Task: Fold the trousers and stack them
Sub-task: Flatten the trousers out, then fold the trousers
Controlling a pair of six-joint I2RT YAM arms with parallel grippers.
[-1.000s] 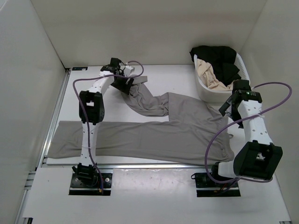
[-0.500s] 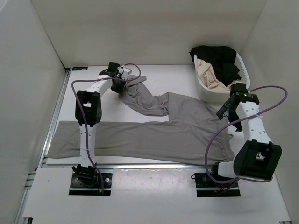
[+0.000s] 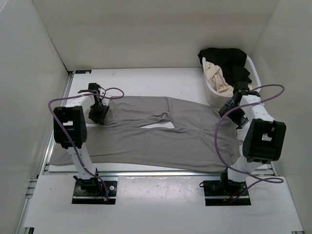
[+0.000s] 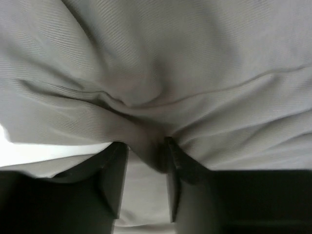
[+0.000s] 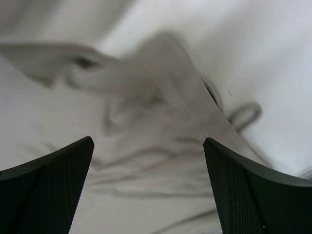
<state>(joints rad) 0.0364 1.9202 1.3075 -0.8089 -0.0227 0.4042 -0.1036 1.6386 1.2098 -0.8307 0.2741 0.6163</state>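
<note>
White walls (image 3: 161, 29) on three sides, white table (image 3: 161, 80) filling the floor of the cell. The trousers (image 3: 195, 131) cover most of the middle. The waist is at your right and both legs run left: the near leg along the front edge, the far leg just behind it, with a sliver of bare table between them by the crotch. A white basket (image 3: 210, 91) sits far right, just beside the waistband, holding a black garment (image 3: 224, 56) and a beige garment (image 3: 217, 78). Your left gripper (image 3: 99, 113) is down on the far leg's hem end. In the wrist view its fingers (image 4: 113, 180) stand partway apart with a bunched grey fold between them and creases running into the gap. You cannot tell whether it pinches or only straddles the cloth. Your right gripper (image 3: 228, 108) hovers by the waist next to the basket, jaws spread wide, nothing in them. The step looks like laying the far leg straight before the first fold. Hold the hem low, draw it left until the creases go, then let go and lift straight up so nothing drags. Pinning the waist with the right would help. For room, the far side of the table is open. The rail (image 3: 69, 84) is close to your left wrist, the front edge is close to the near leg, and the basket crowds the right arm.
</note>
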